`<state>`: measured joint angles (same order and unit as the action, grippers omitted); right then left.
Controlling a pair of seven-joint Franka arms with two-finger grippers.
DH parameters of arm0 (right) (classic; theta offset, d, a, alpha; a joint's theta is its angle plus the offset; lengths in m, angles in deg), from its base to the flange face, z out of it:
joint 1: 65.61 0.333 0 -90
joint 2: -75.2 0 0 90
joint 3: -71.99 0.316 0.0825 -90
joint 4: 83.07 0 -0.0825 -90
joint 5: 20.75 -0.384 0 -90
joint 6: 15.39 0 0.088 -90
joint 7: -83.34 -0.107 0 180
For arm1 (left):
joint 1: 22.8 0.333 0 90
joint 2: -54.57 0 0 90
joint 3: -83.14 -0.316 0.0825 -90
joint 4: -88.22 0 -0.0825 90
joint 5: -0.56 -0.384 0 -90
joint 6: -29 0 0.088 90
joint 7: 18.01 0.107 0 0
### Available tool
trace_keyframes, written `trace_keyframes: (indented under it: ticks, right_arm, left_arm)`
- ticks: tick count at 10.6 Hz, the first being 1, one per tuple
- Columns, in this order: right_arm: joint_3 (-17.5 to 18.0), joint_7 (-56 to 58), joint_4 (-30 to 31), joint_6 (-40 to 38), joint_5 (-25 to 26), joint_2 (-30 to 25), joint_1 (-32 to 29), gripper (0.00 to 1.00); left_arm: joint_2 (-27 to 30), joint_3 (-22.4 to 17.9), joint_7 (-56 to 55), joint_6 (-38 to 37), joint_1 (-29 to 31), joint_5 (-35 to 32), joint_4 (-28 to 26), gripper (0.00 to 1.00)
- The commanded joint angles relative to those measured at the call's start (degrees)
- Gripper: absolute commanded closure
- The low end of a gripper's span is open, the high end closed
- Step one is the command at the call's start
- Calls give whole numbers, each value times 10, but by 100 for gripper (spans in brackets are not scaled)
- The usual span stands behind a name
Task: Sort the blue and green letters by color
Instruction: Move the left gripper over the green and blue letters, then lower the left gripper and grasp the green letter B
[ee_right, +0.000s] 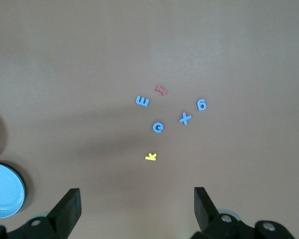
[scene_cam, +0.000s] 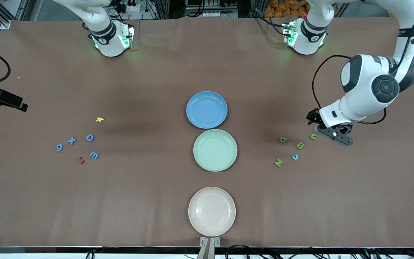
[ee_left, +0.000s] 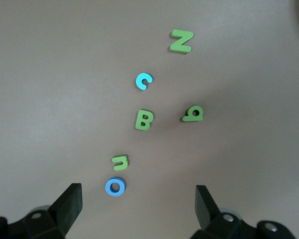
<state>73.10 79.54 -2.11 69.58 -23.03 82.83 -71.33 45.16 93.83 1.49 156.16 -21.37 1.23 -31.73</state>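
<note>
The blue o (ee_left: 115, 186) lies just beside the green n (ee_left: 120, 162), at mid-height of the front view toward the left arm's end. The left gripper (ee_left: 139, 195) hangs over them, jaws released and empty. I'd drop straight down astride one letter only, clear of its neighbour. The right gripper (ee_right: 137, 196) waits, likewise spread, over its own blue letters. Legible: n, B, q, N, c, o
</note>
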Motion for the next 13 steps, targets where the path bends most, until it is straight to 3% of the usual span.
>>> trace_keyframes:
  ticks: [1,7,9,13]
  right_arm:
    - [-1,-5,2,-2,-5,-2,-3,0]
    - [-5,-5,2,50,-3,65,-61,0]
    - [-5,-5,3,85,1,104,-72,0]
    - [-5,-5,3,122,-3,140,-92,0]
  left_arm:
    - [-31,1,39,41,0,1,-4,0]
    - [-109,1,46,123,-12,-44,-1,1]
    - [-136,2,46,155,-11,-80,2,14]
    - [-162,3,46,179,-10,-80,2,17]
